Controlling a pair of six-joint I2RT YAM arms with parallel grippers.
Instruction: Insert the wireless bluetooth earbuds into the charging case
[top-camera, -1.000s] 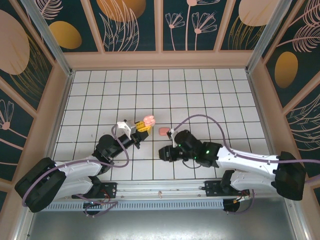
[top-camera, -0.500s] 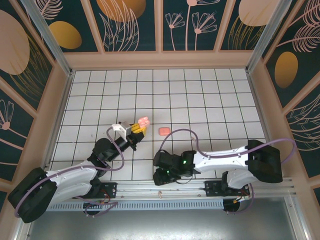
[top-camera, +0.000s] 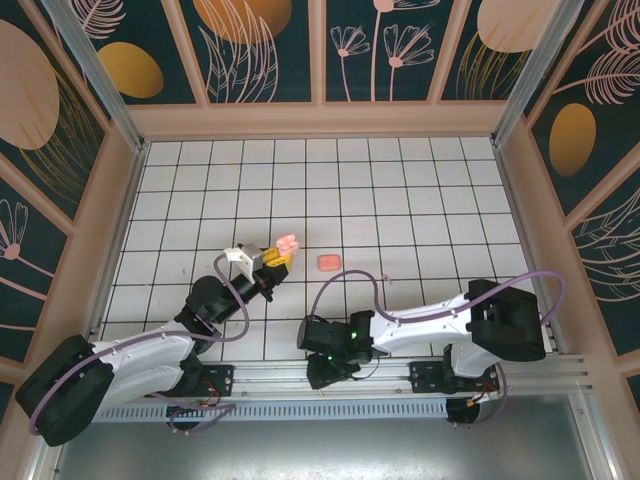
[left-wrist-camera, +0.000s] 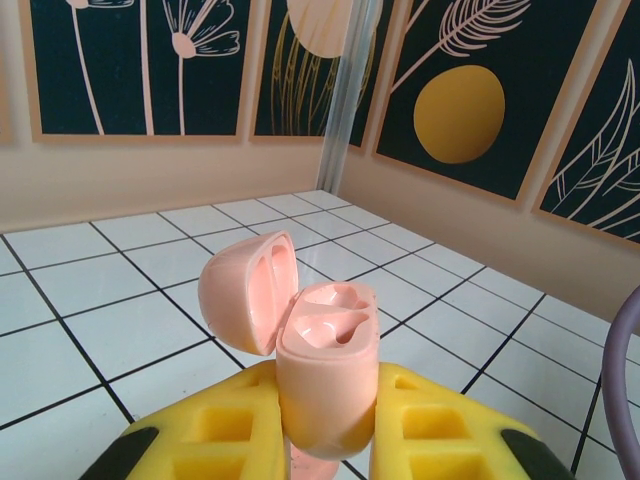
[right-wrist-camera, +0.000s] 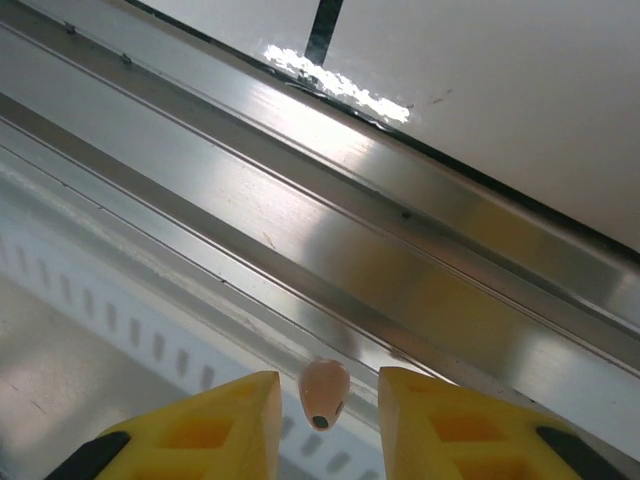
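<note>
The pale pink charging case (left-wrist-camera: 325, 370) stands upright with its lid (left-wrist-camera: 245, 292) hinged open to the left and both sockets empty. My left gripper (left-wrist-camera: 325, 425) is shut on the case body between its yellow fingers (left-wrist-camera: 205, 430). In the top view this gripper (top-camera: 276, 257) holds the case (top-camera: 289, 243) above the tiles, left of centre. One salmon-pink earbud (right-wrist-camera: 323, 388) lies on the metal rail, between the fingertips of my right gripper (right-wrist-camera: 328, 380), with a gap on each side. That gripper (top-camera: 322, 372) is open and points down at the near edge, over the earbud (top-camera: 320, 388).
A coral rounded-rectangular pod (top-camera: 327, 262) lies on the white tiles right of the held case. The aluminium rail (right-wrist-camera: 420, 260) and slotted strip run along the near edge under my right gripper. Wooden walls (top-camera: 320, 120) fence the tiled floor.
My right arm has swung back from the tiles near the coral pod to the near edge, so its gripper now hangs over the rail. The left gripper drew back slightly with the case.
</note>
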